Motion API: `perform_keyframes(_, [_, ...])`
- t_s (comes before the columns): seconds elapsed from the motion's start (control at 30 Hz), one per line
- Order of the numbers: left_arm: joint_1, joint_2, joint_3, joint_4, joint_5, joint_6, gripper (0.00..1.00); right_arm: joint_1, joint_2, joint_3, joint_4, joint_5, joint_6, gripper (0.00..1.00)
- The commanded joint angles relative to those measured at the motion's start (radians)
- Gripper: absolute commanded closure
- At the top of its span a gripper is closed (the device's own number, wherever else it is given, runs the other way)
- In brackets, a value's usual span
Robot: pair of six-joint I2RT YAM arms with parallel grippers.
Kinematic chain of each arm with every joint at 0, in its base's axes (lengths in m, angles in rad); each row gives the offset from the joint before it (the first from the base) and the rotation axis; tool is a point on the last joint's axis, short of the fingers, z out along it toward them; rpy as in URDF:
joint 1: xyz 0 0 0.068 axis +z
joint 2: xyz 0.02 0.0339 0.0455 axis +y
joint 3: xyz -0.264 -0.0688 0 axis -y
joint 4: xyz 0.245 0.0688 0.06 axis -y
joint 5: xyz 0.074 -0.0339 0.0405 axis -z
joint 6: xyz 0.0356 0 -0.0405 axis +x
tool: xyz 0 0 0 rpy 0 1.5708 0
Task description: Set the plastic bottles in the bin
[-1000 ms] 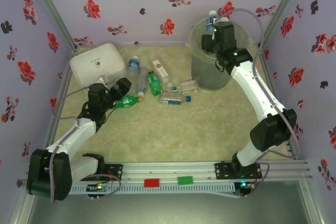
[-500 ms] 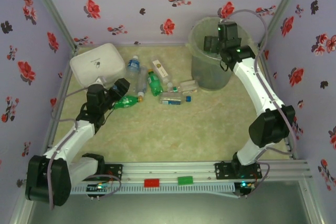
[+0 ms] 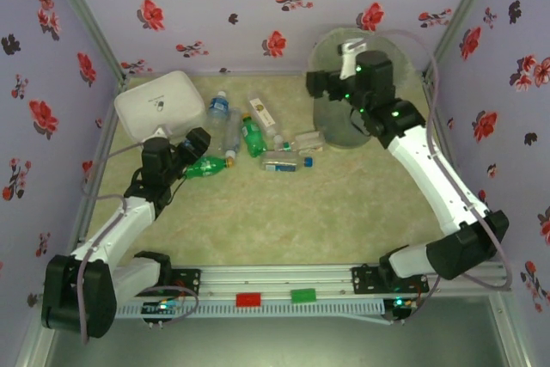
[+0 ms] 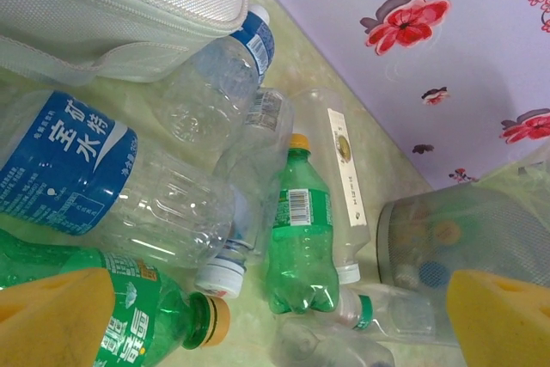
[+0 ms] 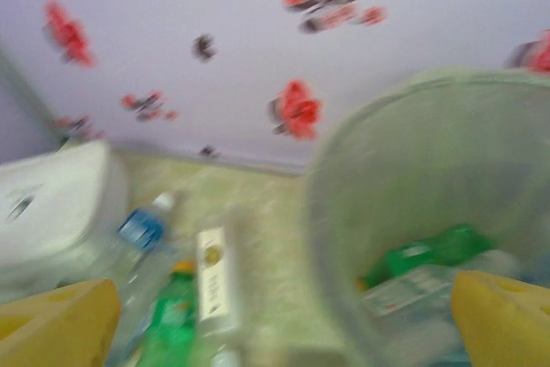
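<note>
Nearest the arm bases, well to the left of the bin [image 3: 344,126], the left gripper [image 3: 196,145] hangs low over the heap of bottles [image 3: 258,139] with its claw spread wide and nothing between the pads. A green bottle [image 4: 129,324] with a yellow cap lies on its side just at the left pad, so this looks like the next pick. To take it well, the claw should shift until the pads straddle the bottle's body across its width, not the neck, and come down square. The big clear bottle [image 4: 86,169] with the blue label lies against it and would be nudged by a slanted approach. A thin empty bottle will likely dent and squirt out if pinched near one end, so a grip at mid-body is safer. Further on, between this gripper and the bin, more bottles lie loose on the table [image 3: 284,221], among them an orange-capped green one [image 4: 301,238], some touching. Farthest, the right gripper [image 3: 320,83] hovers at the bin's left rim, claw spread and empty. Bottles [image 5: 421,255] already lie in the bin. Its best move is probably down to the bottles nearest the bin, swinging wide of the rim so that it does not catch the liner.
</note>
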Motion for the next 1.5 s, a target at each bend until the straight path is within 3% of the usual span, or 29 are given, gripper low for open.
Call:
perform_keyframes(0.0, [0.005, -0.003, 0.028, -0.009, -0.038, 0.045, 0.0, 0.074, 0.035, -0.065, -0.013, -0.139, -0.046, 0.0])
perform_keyframes(0.13, [0.004, -0.022, 0.025, -0.047, -0.072, 0.044, 0.0, 0.16, 0.101, -0.126, -0.041, -0.209, -0.066, 0.01])
perform_keyframes(0.27, [0.011, -0.052, -0.009, -0.048, -0.098, 0.028, 0.0, 0.213, 0.205, -0.1, -0.163, -0.174, -0.133, 0.02])
perform_keyframes(0.5, [0.079, -0.094, -0.062, -0.047, -0.099, -0.003, 0.0, 0.235, 0.446, 0.111, -0.481, -0.116, -0.302, 0.04])
perform_keyframes(0.67, [0.123, -0.111, -0.08, -0.058, -0.083, -0.014, 0.0, 0.25, 0.578, 0.217, -0.559, -0.007, -0.383, 0.01])
perform_keyframes(0.8, [0.133, -0.134, -0.089, -0.08, -0.081, -0.012, 0.0, 0.259, 0.647, 0.253, -0.581, 0.081, -0.423, 0.0])
perform_keyframes(1.07, [0.136, -0.131, -0.11, -0.059, -0.078, -0.04, 0.0, 0.279, 0.701, 0.247, -0.539, 0.105, -0.441, 0.02])
perform_keyframes(1.27, [0.136, -0.125, -0.101, -0.054, -0.076, -0.036, 0.0, 0.307, 0.742, 0.243, -0.546, 0.139, -0.456, 0.12])
perform_keyframes(1.47, [0.136, -0.123, -0.102, -0.058, -0.076, -0.036, 0.0, 0.313, 0.743, 0.211, -0.525, 0.126, -0.462, 0.15])
